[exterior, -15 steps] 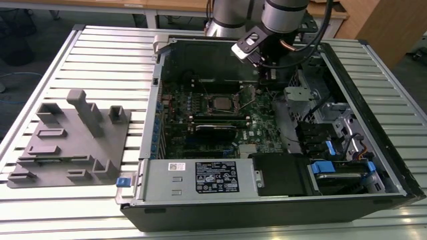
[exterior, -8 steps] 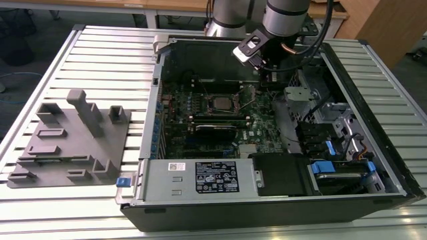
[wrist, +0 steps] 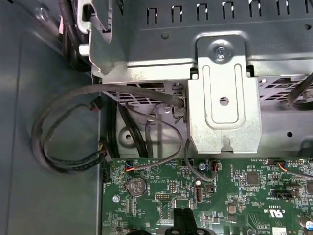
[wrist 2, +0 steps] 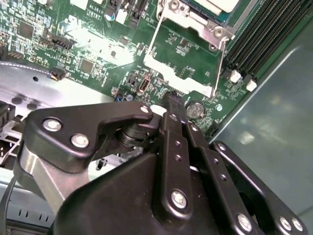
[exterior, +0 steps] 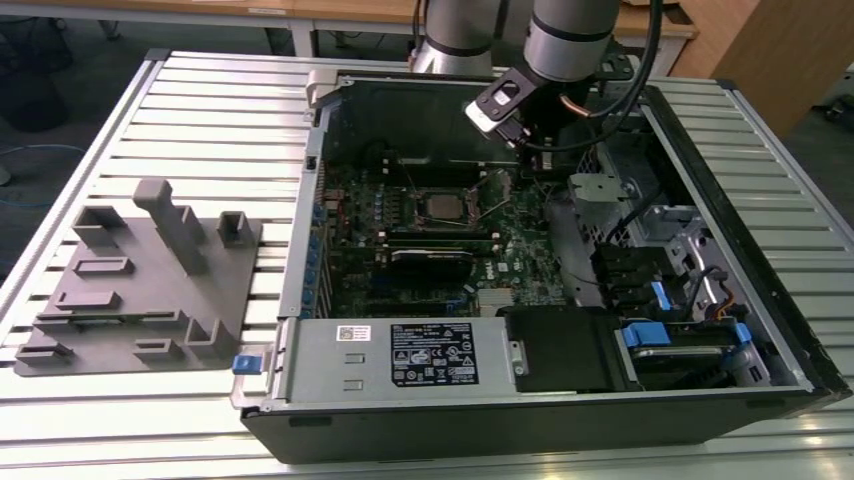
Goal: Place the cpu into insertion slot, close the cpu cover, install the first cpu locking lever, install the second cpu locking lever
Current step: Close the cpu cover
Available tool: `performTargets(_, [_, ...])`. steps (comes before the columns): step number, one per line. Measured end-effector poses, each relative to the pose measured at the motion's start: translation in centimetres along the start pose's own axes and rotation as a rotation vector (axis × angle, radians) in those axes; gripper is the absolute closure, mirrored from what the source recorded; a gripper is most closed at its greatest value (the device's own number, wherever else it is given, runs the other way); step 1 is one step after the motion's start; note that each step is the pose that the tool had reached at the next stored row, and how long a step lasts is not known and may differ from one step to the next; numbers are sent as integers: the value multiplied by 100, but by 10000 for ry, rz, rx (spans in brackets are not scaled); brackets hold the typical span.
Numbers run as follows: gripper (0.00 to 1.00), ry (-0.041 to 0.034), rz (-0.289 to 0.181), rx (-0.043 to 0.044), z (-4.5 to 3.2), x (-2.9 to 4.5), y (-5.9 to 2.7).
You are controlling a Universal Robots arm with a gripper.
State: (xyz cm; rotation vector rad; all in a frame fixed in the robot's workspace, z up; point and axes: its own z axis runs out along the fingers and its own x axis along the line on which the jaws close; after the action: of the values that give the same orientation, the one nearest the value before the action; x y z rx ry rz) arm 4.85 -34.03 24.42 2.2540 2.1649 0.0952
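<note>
Exterior view: an open computer case (exterior: 534,420) is laid on a slatted metal table (exterior: 200,120). A grey plastic holder (exterior: 134,280) is set on the table, at the exterior view's left of the case. The cpu (exterior: 441,205) is seated in the insertion slot (exterior: 416,198) on the green board (exterior: 360,250). In the second wrist view the cpu cover (wrist 2: 166,68) is swung open beside the slot, and the board is seen through its window. A thin wire lever (wrist 2: 223,63) is seen along one side of the cover. The gripper (wrist 2: 171,98) is held just above the board, close to the cover's free edge. Its jaws are pressed together, and nothing is held between them.
</note>
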Motion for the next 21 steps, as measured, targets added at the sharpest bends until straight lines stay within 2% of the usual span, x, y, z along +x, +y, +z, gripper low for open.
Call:
performTargets(3, [89, 4, 0, -1, 5, 0, -14])
performTargets(6, [89, 2, -1, -7, 6, -3, -86])
performTargets(17, [89, 7, -4, -138, 2, -23, -558])
performTargets(19, [89, 9, -4, -145, 4, -25, -614])
performTargets(21, [89, 7, -3, -145, 3, -26, -631])
